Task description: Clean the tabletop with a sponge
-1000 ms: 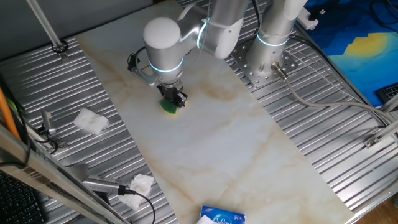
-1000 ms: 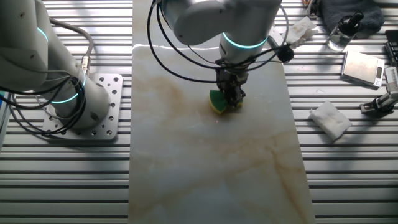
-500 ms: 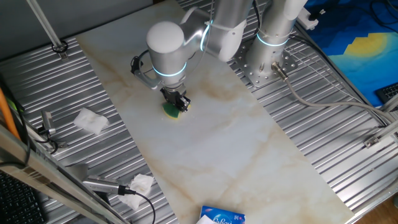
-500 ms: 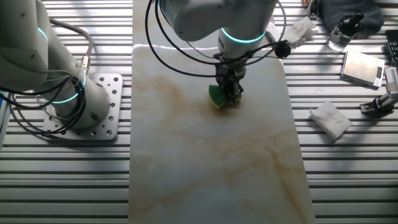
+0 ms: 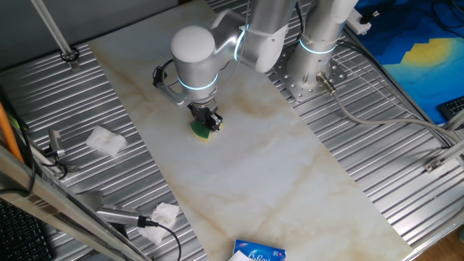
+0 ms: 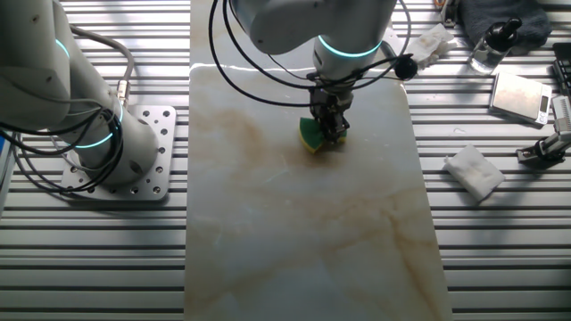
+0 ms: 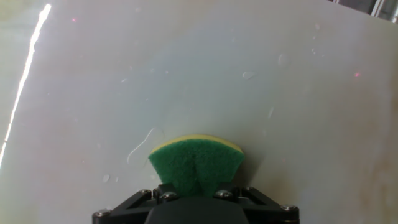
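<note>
The silver-white arm reaches straight down, its black two-finger tool (image 6: 328, 135) pinching the yellow-and-green sponge (image 6: 312, 136), squeezed, against the off-white marble-look worktop (image 6: 303, 241).

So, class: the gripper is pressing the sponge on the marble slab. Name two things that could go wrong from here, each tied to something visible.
1. The sponge looks pinched and creased between the fingers of the gripper; under sideways drag it might slip out.
2. Droplets and a thin stray strand lie on the tabletop beside the sponge; a narrow pass could miss them or smear them.
</note>
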Available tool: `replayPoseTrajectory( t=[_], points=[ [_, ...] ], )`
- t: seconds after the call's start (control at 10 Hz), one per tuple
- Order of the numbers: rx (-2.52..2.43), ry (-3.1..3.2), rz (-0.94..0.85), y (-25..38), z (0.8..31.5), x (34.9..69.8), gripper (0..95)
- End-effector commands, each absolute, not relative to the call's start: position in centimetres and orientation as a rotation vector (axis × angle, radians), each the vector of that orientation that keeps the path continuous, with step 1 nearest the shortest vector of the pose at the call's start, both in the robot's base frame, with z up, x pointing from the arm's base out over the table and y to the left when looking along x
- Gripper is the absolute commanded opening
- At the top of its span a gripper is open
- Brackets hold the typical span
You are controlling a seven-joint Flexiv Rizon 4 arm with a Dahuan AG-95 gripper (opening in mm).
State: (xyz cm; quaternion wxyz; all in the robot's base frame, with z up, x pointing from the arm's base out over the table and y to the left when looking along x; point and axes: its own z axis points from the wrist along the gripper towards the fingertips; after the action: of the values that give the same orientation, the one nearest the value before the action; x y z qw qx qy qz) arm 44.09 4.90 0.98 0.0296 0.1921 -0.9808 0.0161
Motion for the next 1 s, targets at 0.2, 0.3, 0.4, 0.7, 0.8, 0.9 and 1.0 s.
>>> replayPoseTrajectory(
  t=[0.2, 0.3, 0.4, 0.7, 0.8, 0.9, 1.0],
  points=[
    [0.593, -3.026, 0.051, 4.83, 0.95, 44.12, 38.0],
    [0.601, -3.025, 0.049, 4.83, 0.95, 44.12, 38.0],
    [0.613, -3.024, 0.047, 4.83, 0.95, 44.12, 38.0],
    [0.630, -3.025, 0.020, 4.83, 0.95, 44.12, 38.0],
    [0.628, -3.027, 0.014, 4.83, 0.95, 44.12, 38.0],
    [0.628, -3.031, 0.010, 4.83, 0.95, 44.12, 38.0],
    [0.632, -3.031, 0.004, 4.83, 0.95, 44.12, 38.0]
  ],
)
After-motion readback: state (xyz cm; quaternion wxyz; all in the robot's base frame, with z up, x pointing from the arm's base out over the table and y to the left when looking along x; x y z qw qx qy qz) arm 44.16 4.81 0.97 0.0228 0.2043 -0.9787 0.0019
